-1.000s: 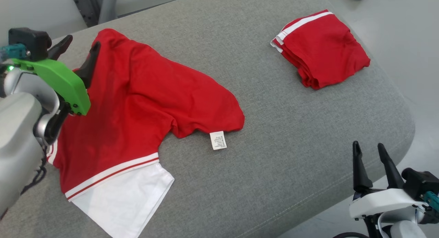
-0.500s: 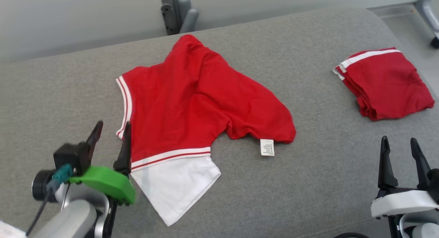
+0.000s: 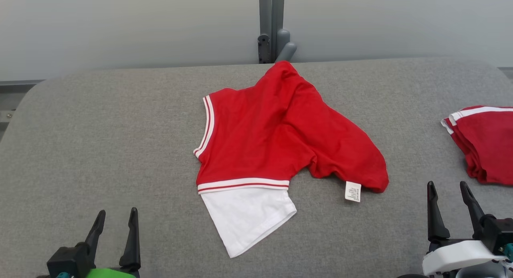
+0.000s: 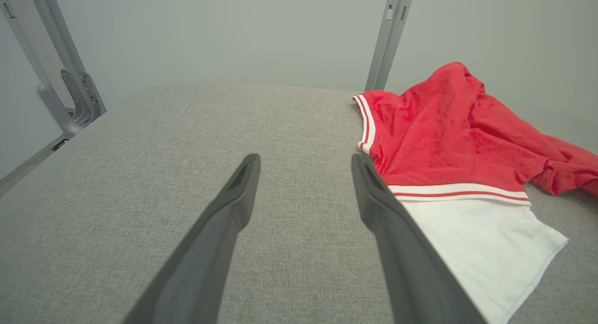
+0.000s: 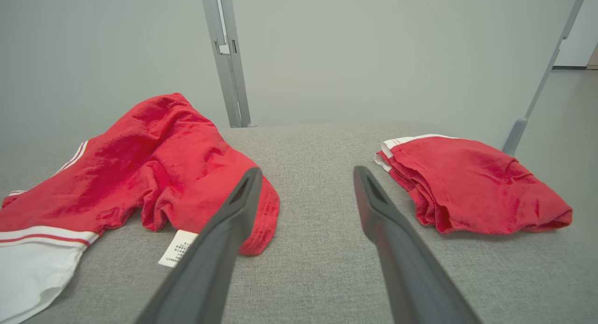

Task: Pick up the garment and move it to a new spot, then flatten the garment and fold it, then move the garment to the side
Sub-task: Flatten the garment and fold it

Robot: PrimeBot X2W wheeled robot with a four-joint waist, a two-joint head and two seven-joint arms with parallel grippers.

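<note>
red garment (image 3: 272,137), label (image 3: 353,191) illegible, folded pile (image 3: 487,150) cropped

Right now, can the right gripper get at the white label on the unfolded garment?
Probably yes. The right gripper is open and empty, and just bare cushion lies between it and the white label hanging off the garment.
</note>
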